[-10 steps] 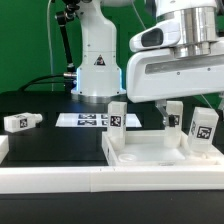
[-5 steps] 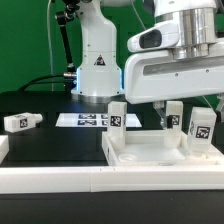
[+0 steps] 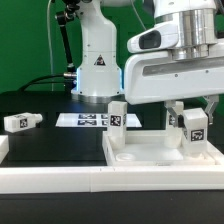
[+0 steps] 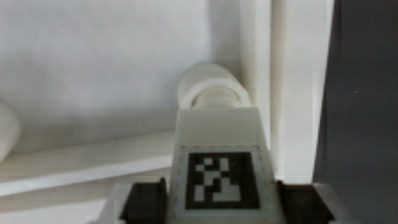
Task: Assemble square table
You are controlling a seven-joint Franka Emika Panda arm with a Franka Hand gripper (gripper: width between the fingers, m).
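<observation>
At the front edge runs a white rail; just behind it the square tabletop lies flat on the black table. Over the tabletop's corner on the exterior view's right, the gripper is clamped on an upright leg, with a finger pressed to each side. A second leg stands near the opposite corner, and a third leg stands just behind the held one. Farther back, a fourth leg lies loose near the marker board.
</observation>
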